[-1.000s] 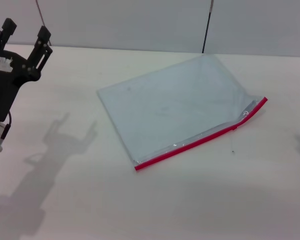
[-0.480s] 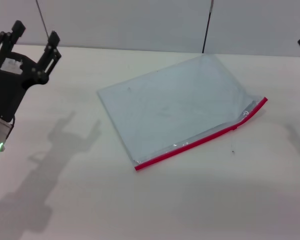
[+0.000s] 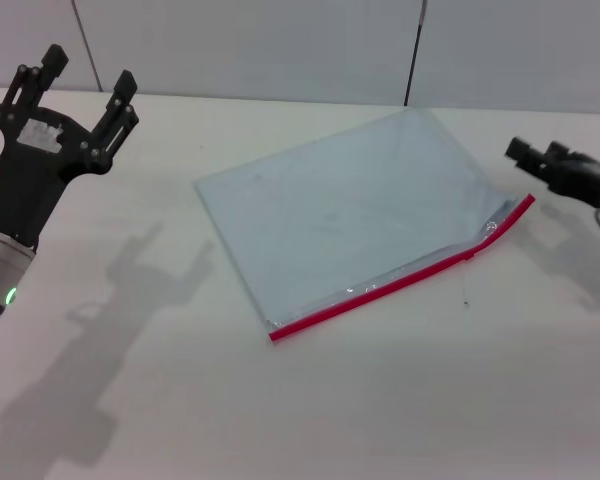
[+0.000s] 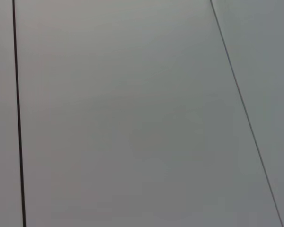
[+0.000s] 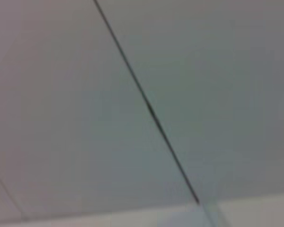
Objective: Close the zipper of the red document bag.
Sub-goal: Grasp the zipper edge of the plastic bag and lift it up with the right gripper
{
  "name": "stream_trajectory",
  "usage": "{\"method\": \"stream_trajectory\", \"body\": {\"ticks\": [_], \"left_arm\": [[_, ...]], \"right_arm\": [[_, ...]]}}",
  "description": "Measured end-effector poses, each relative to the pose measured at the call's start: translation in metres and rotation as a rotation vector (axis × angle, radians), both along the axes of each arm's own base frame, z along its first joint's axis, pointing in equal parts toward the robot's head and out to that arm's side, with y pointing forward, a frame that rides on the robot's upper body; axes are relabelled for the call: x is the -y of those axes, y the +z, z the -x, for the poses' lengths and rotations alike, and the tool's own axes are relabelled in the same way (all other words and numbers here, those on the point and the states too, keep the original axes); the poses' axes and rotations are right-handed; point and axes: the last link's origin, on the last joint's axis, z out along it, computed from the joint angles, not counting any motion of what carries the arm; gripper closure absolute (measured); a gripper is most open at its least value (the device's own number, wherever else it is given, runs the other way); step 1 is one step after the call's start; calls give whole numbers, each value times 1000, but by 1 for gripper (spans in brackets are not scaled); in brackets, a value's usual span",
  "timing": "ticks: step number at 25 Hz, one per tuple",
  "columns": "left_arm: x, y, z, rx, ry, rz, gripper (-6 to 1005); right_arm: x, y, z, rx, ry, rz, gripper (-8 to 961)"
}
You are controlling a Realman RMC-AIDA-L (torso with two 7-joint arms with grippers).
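The red document bag (image 3: 350, 210), a flat translucent pale blue pouch, lies slanted in the middle of the white table (image 3: 310, 420). Its zipper (image 3: 380, 288) is a thin red strip along the near long edge. A small dark slider (image 3: 469, 256) sits toward the right end, and the pouch mouth bulges a little beyond it. My left gripper (image 3: 86, 74) is raised at the far left, open and holding nothing, well apart from the bag. My right gripper (image 3: 521, 151) reaches in from the right edge, just above the zipper's right end. My left wrist view shows only wall; the right also shows a strip of the table and bag.
A grey panelled wall (image 3: 280, 40) with dark vertical seams (image 3: 413, 50) stands behind the table. Shadows of both arms fall on the tabletop left and right of the bag.
My left gripper has shifted rightward. My right gripper came in from the right edge and now hovers near the zipper's right end. The bag has not moved.
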Motion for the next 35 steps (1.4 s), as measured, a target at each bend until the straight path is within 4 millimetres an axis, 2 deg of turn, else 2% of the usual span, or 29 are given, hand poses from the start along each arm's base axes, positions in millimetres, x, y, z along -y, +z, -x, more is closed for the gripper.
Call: {"method": "stream_trajectory", "body": {"ticks": [5, 13, 32, 35], "left_arm": [[0, 0, 0, 0, 0, 0, 228], [0, 0, -1, 2, -2, 1, 228], [-1, 0, -1, 8, -2, 2, 229], [-1, 0, -1, 8, -2, 1, 228]], "right_arm": [[-11, -10, 0, 71, -75, 99, 184], [-14, -12, -5, 113, -127, 120, 186], [-17, -28, 3, 206, -131, 235, 185], [-17, -29, 4, 208, -133, 248, 221]]}}
